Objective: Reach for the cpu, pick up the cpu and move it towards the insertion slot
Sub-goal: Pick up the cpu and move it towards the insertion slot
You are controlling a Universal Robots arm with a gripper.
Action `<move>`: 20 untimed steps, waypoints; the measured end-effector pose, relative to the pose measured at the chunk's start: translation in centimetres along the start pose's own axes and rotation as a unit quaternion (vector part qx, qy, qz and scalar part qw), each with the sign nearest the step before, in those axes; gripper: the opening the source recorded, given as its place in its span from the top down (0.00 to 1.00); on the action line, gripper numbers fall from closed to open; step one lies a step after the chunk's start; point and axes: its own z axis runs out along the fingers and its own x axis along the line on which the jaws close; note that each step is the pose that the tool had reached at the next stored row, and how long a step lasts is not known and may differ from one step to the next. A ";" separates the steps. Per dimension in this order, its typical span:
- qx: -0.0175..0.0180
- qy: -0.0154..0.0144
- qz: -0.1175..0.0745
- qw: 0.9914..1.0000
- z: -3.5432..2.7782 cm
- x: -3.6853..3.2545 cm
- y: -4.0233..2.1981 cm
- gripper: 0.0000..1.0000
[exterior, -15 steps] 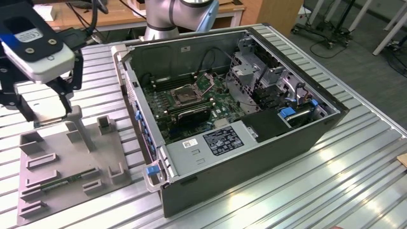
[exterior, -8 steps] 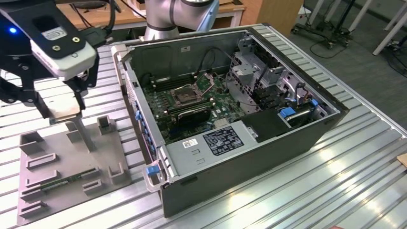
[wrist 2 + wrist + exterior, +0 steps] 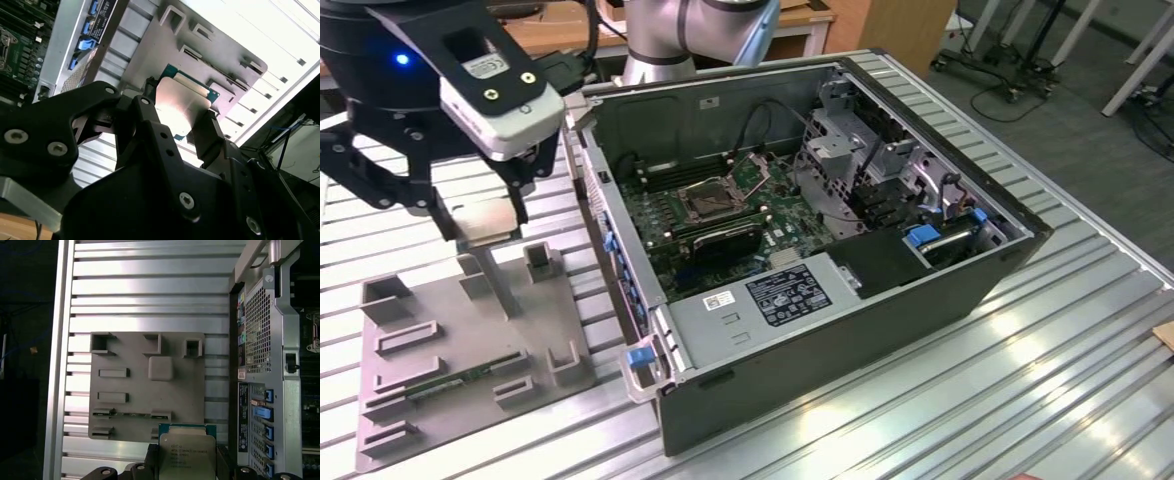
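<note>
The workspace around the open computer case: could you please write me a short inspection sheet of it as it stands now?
Surface: slatted metal table, carrying the grey holder plate and open computer case.
Job's things: cpu held in the hand above the plate; insertion slot on the motherboard, vacant.
Clutter: green memory stick lying in the plate.
Grippers: hand shut on the cpu.
Cables: black leads inside the case.
Surroundings: wooden desk, wheeled stands behind.

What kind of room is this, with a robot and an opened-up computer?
Probably a robotics lab or workshop. An open computer case sits on a slatted metal table, a robot gripper holds a cpu above a grey parts holder, and wheeled stands are on the floor behind.
</note>
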 end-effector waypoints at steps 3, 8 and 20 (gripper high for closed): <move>0.000 0.000 0.000 1.000 -0.01 -0.56 -0.01 0.46; 0.000 0.000 0.000 1.000 -0.02 -1.76 -0.03 0.46; 0.000 0.000 0.000 1.000 -0.05 -4.39 -0.08 0.46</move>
